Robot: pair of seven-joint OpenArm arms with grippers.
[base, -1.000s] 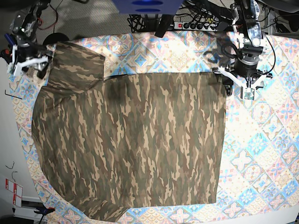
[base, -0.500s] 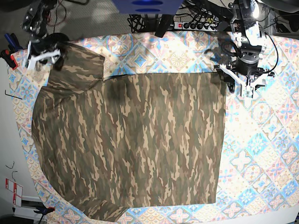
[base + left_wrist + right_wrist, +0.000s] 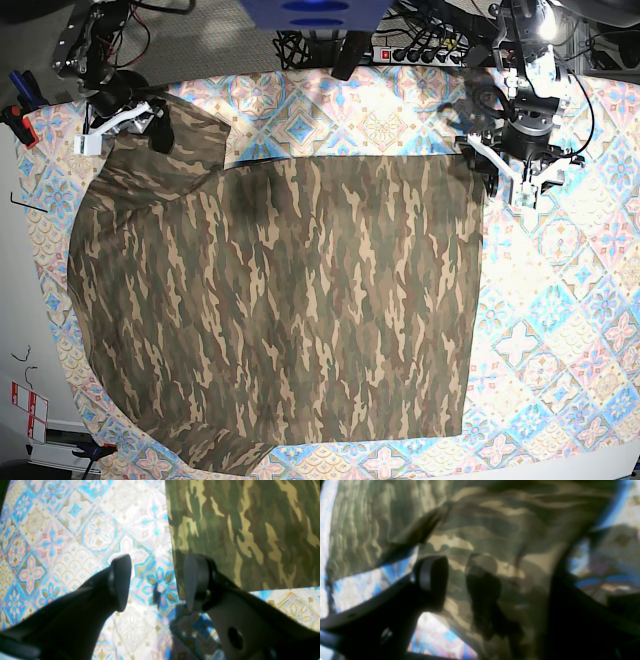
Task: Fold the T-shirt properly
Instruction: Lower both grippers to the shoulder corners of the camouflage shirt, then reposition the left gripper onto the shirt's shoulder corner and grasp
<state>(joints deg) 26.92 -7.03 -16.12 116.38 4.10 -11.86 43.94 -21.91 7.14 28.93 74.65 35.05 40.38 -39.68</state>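
Observation:
The camouflage T-shirt (image 3: 280,300) lies spread flat on the tablecloth, with one sleeve (image 3: 180,130) at the far left. My right gripper (image 3: 125,130) is open right at that sleeve. In the blurred right wrist view its fingers (image 3: 431,580) stand wide apart with the sleeve cloth (image 3: 500,537) between and under them. My left gripper (image 3: 508,190) is open at the shirt's far right corner. In the left wrist view (image 3: 157,582) one finger (image 3: 195,580) overlaps the shirt's corner edge (image 3: 225,530), and the other is over bare tablecloth.
The pastel diamond-patterned tablecloth (image 3: 560,300) covers the table. Its left edge runs close by the shirt's left side. A power strip with cables (image 3: 420,50) lies behind the table's far edge. A red-handled tool (image 3: 15,120) sits at the far left.
My right gripper has moved right, from beside the table's left edge onto the sleeve. My left gripper has shifted slightly toward the shirt's corner. The shirt lies as before.

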